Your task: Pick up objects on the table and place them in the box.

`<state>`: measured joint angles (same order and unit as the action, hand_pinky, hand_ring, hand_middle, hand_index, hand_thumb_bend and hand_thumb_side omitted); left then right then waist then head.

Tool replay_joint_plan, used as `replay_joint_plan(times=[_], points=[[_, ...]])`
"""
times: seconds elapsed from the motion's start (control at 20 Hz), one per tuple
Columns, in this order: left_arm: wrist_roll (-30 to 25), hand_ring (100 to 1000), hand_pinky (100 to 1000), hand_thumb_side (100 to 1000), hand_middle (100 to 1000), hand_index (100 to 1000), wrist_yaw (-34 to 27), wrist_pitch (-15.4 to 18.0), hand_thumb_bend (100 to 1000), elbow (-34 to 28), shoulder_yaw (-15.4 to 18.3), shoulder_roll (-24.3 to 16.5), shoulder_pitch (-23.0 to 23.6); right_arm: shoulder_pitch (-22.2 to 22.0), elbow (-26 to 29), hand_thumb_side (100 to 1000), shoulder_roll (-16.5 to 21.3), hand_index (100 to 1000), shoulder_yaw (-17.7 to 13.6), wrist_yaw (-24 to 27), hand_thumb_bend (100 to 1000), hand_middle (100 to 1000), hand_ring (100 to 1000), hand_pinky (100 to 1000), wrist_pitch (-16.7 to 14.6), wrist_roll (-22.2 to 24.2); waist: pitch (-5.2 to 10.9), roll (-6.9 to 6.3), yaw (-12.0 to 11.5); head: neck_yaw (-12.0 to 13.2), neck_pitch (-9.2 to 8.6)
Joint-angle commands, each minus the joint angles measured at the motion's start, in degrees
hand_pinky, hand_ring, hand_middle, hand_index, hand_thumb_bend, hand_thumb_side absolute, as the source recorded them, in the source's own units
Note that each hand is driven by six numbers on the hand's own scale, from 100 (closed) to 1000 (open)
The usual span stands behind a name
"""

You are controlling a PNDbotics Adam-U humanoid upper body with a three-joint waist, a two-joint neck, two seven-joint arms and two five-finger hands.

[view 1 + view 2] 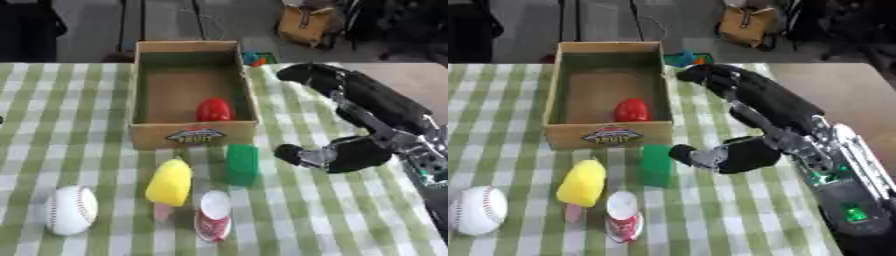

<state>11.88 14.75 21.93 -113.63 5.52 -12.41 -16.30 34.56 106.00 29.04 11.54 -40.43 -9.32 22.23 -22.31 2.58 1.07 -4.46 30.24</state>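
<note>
One open cardboard box (187, 95) holds one glossy red rounded object (213, 109). On the checked tabletop (350, 210): one stitched white baseball (70, 210), one yellow popsicle toy (169, 184), one green block (242, 163), one red-and-white can (213, 216). Right hand (732, 90) open, fingers relaxed, empty.

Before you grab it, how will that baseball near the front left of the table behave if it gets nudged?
The baseball is round, so it would probably roll across the flat checked cloth at a touch. It looks rigid and should keep its shape. Nothing touches it, so nothing would stop it rolling.
</note>
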Motion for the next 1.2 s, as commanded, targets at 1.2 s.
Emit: replay_joint_plan(times=[1.2], points=[[-0.7, 523, 541, 951, 565, 625, -0.2, -0.4, 151, -1.0, -0.3, -0.6, 0.0, 1.5, -7.4, 799, 1.1, 899, 4.9, -5.9, 557, 852, 962, 945, 9.0, 1.0, 1.15, 0.65, -0.1, -0.4, 0.46]])
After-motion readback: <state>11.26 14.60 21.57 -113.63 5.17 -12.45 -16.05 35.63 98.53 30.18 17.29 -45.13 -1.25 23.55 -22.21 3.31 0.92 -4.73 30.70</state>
